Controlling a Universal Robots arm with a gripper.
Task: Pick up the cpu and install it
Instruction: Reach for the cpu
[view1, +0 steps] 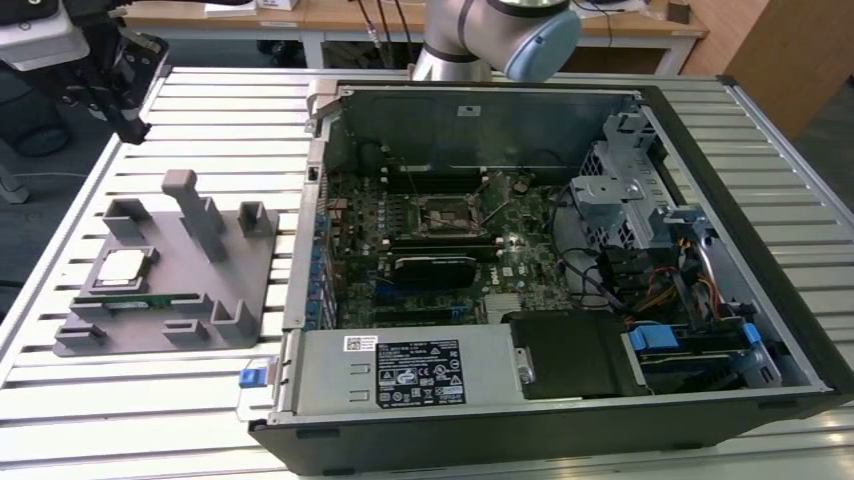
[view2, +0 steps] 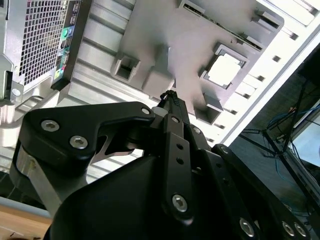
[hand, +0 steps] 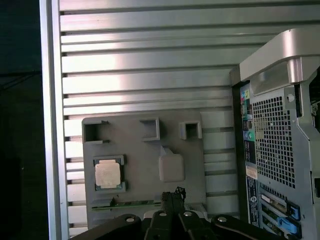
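i work over a slatted aluminium table (view1: 134, 400). in the exterior view a grey fixture tray (view1: 200, 300) lies at nine o'clock from the open computer case (view1: 561, 250), near it but apart. wooden desks (view1: 240, 15) run along the far side of the room, at twelve o'clock.

my arm (view1: 501, 30) is cut off by the frame edge there. my gripper (view1: 131, 125) hangs at about twelve o'clock from the tray, clear of it. my own black linkage hides one end of the green memory stick (hand: 132, 203) in the first wrist view. the motherboard socket (view1: 445, 212) is too small for me to say how its frame stands.

my jaws are closed on each other with nothing between them, as both wrist views show.

the cpu (view1: 123, 266) rests flat in a square pocket at the tray's nine o'clock side, just beside the memory stick. its top is pale, shiny silver with a thin greenish rim.
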